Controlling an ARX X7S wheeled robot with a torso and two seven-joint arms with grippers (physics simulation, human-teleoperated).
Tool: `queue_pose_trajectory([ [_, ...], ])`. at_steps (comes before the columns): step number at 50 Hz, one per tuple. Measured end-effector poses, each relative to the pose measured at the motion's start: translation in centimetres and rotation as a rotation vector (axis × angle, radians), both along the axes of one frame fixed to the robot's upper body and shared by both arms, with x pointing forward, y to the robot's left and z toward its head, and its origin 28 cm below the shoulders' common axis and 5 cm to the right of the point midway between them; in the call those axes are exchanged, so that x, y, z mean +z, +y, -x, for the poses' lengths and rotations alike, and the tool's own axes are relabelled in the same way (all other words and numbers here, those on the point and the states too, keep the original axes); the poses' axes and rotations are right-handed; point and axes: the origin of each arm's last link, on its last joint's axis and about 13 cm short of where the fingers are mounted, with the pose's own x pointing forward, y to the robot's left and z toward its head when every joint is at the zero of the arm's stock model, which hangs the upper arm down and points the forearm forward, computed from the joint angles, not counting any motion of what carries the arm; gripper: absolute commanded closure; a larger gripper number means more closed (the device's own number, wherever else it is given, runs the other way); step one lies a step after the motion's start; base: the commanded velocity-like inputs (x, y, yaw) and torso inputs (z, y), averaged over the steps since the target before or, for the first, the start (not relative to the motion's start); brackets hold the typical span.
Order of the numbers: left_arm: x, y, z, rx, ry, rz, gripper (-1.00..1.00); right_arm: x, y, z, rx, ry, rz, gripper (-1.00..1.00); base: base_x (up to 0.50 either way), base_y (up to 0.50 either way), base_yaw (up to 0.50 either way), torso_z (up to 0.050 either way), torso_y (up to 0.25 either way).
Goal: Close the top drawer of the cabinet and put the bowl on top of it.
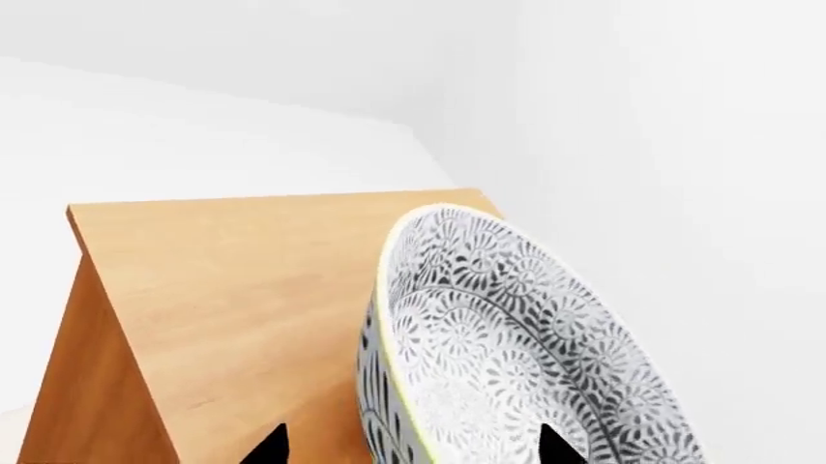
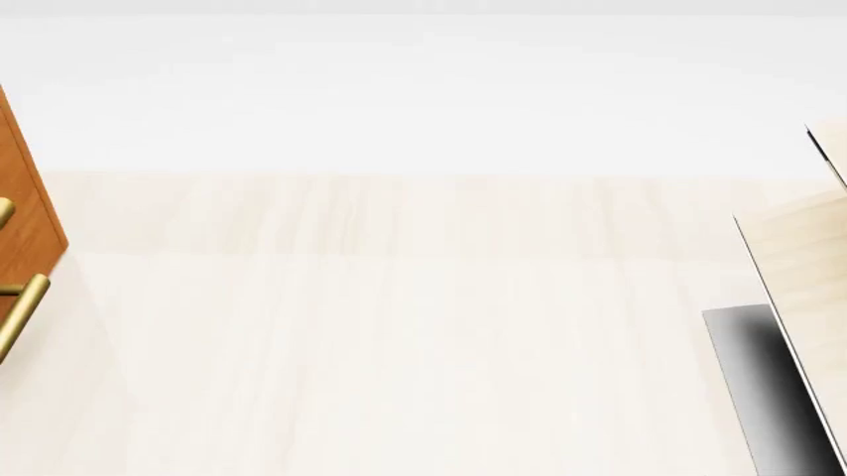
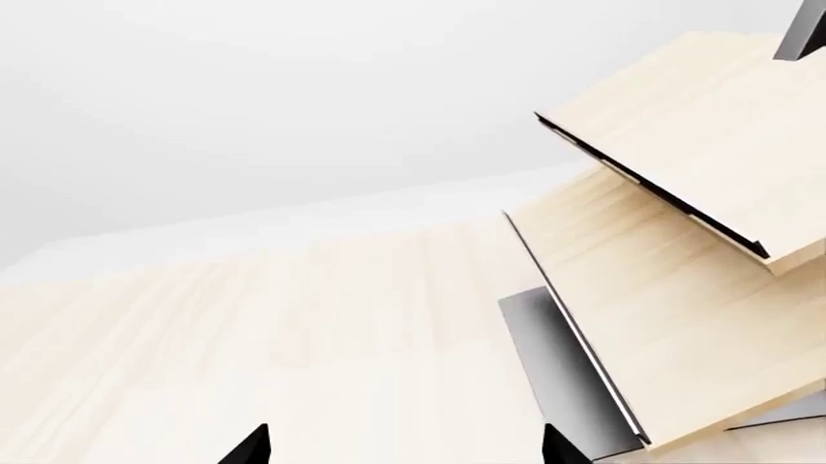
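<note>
The round deep white bowl with a fine grey floral pattern and a pale rim (image 1: 516, 348) shows only in the left wrist view, tilted steeply on edge with its patterned inside facing the camera, above the flat top of the orange-brown wooden cabinet (image 1: 246, 300); whether its lower edge touches that top cannot be told, since the picture cuts it off. The left claw (image 1: 410, 447) shows only as two dark fingertips, one beside the bowl's outer wall over the cabinet top and the other against the bowl's inside, so the rim lies between them and the claw appears clenched on the bowl. In the head view the same cabinet is a narrow strip at the left edge, where two brass bar handles (image 2: 16, 317) stick out from its orange-brown front; too little of it is in view to tell the top drawer from the lower one or how far it is pushed in. A pale wood-grain floor (image 2: 423, 327) runs out from the cabinet to a pale plywood structure with a black base (image 2: 794, 297) at the far right. The right claw (image 3: 402, 445) hangs over that floor near the plywood structure, its two dark fingertips well apart, released, with nothing between them.
</note>
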Motion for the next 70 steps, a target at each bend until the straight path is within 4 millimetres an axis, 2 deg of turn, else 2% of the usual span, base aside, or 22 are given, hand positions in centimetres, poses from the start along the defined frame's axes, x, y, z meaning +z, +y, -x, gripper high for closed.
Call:
queue_pose_trajectory([
  [23,1.8,-1.6,1.9,-0.086,-0.044,-0.027,-1.00,-0.1,0.0,0.0,0.001,0.003,-0.003,-1.00,0.00,0.00,0.00,0.000,0.000],
  [60,4.3,-5.2,7.8,-0.207,-0.144,-0.187,-1.00,0.6,0.1,0.0,0.012,-0.012,0.004,-1.00,0.00,0.00,0.00,0.000,0.000],
  [70,4.1,-6.4,9.6,-0.258,-0.166,-0.236,-1.00,1.0,0.1,0.1,0.010,-0.020,0.009,-1.00,0.00,0.00,0.00,0.000,0.000],
])
